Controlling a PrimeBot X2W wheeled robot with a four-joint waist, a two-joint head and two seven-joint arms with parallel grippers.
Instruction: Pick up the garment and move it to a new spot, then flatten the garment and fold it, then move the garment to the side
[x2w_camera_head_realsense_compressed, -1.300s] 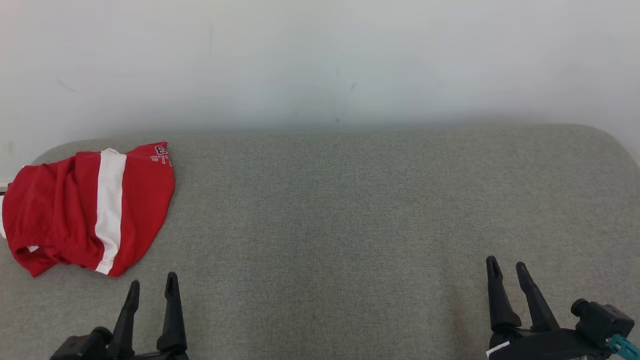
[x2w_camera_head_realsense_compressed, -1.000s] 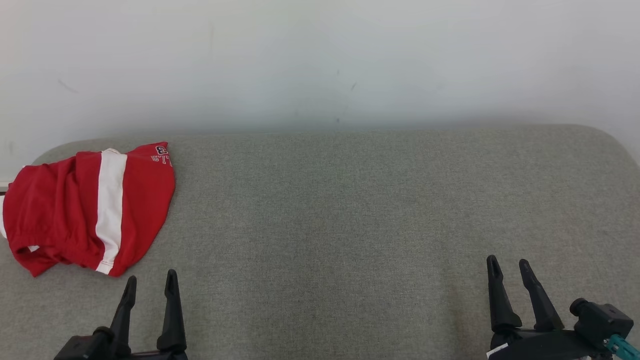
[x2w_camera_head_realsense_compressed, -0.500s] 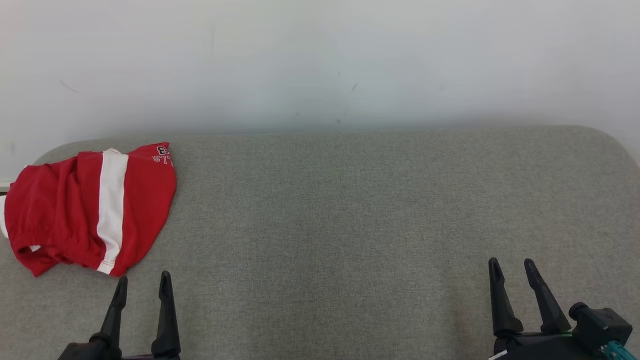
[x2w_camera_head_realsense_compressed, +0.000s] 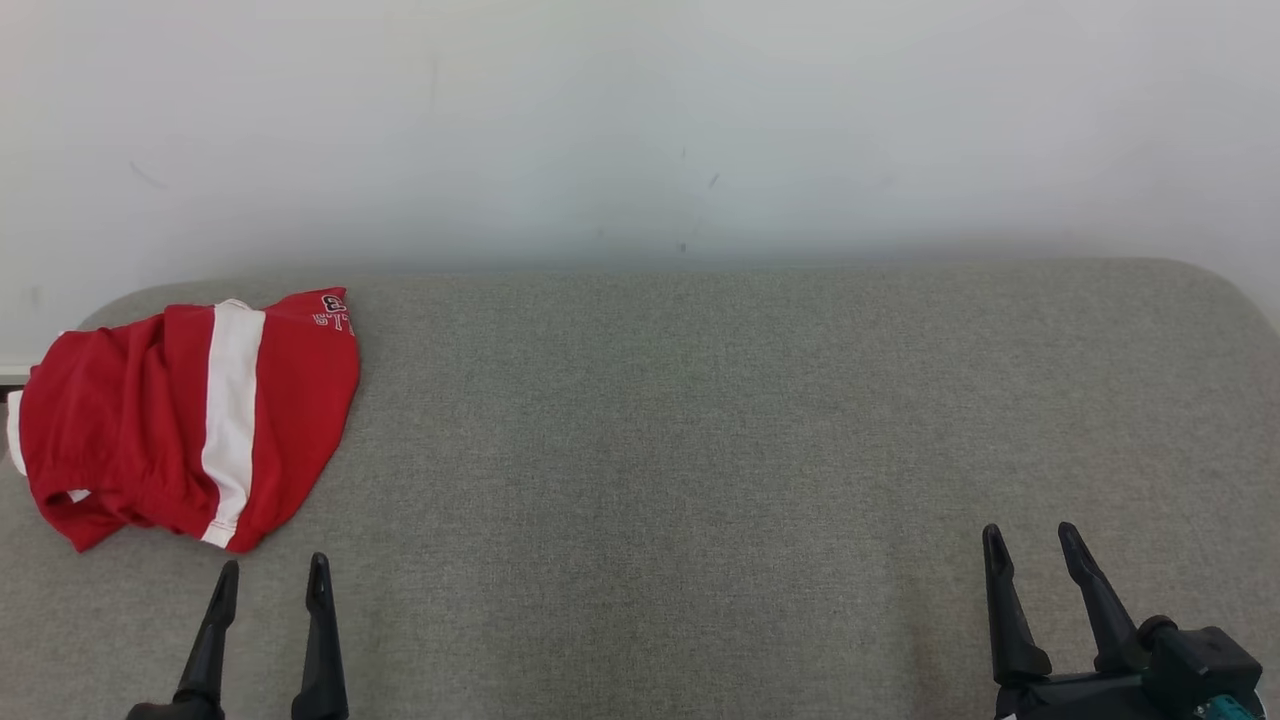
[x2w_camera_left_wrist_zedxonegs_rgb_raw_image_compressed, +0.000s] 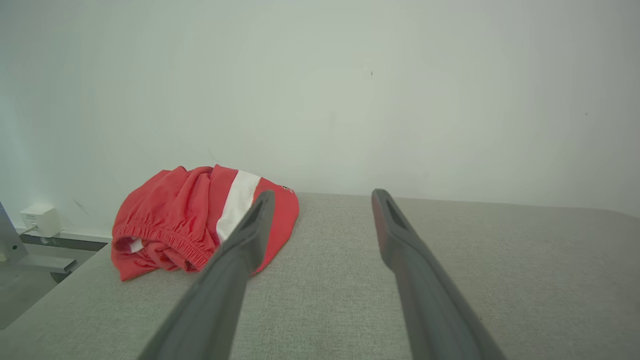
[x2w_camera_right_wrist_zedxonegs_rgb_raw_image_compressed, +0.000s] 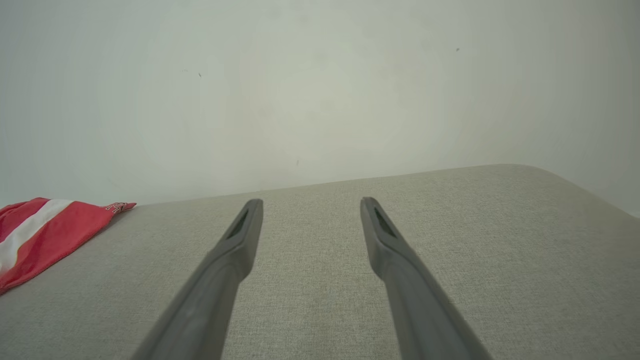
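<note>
The garment is a red pair of shorts with a white stripe, lying bunched at the far left of the grey padded table. In the left wrist view the garment lies ahead and to the left, its elastic waistband facing me. The right wrist view catches the garment at its left edge. My left gripper hovers open just in front of the garment, nothing between its fingers. Near the front right of the table my right gripper is open and empty too.
A white wall runs right behind the table. Left of the table, a white box sits on a ledge by the wall. The table's back corners are rounded.
The left gripper has shifted a little leftward in the head view, the right one is still in nearly the same place. The head camera has shifted slightly, so the whole scene sits lower. The garment lies unmoved.
</note>
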